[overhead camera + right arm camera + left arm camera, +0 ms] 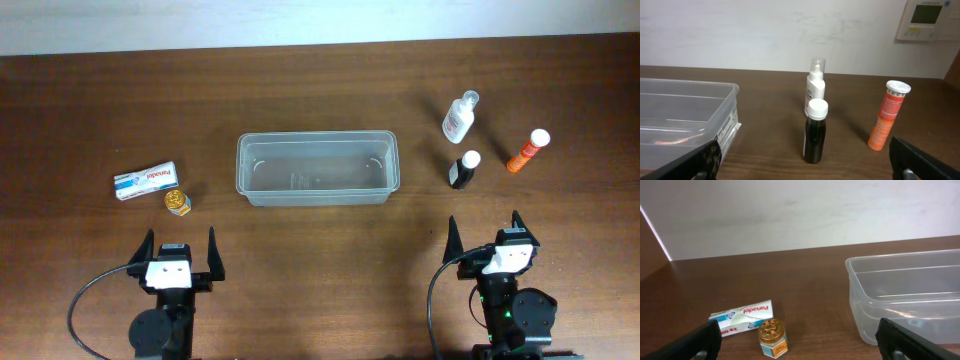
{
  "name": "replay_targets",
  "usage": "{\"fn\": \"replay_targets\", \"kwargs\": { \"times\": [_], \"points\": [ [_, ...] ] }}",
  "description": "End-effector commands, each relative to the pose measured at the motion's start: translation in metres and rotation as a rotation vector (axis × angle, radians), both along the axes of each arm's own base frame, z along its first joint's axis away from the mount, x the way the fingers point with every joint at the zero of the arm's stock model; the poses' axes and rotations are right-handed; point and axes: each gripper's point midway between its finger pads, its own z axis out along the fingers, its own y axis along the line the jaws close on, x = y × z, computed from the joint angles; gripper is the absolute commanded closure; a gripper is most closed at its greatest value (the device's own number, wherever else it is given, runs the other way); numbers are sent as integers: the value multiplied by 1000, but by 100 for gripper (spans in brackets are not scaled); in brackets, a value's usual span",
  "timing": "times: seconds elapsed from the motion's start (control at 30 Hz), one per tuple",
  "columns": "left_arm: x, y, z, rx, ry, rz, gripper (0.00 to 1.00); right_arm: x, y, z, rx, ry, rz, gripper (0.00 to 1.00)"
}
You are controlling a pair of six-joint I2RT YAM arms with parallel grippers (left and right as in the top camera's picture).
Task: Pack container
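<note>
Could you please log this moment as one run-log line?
clear plastic rectangular container: empty | left gripper: open, holding nothing | right gripper: open, holding nothing | nothing packed yet

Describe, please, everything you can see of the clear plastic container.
The container is a clear, translucent plastic tub, rectangular with rounded corners and a flared rim. It stands upright and open, with no lid and nothing inside. It rests at the middle of the brown table, long side running left to right. Nothing else touches it.
</note>
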Motion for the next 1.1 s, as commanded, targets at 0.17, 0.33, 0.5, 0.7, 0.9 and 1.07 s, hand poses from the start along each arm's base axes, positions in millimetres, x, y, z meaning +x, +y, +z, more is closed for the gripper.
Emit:
{"fn": "replay_targets", "kwargs": {
  "times": [0.17,0.33,0.5,0.7,0.9,1.07],
  "points": [
    [0,-1,-1,19,-1,-6,1,0,4,1,2,-10,22,2],
    [0,-1,-1,19,-1,-6,1,-1,9,11,5,-36,50,2],
    [0,-1,-1,19,-1,-6,1,-13,17,67,-1,-113,94,2],
    [0,-1,-1,19,-1,-6,1,-11,17,152,0,-104,94,2],
    [0,-1,-1,19,-1,-6,1,41,14,180,40,275,93,2],
    [0,-1,-1,19,-1,-6,1,85,13,190,77,594,95,2]
  ]
}}
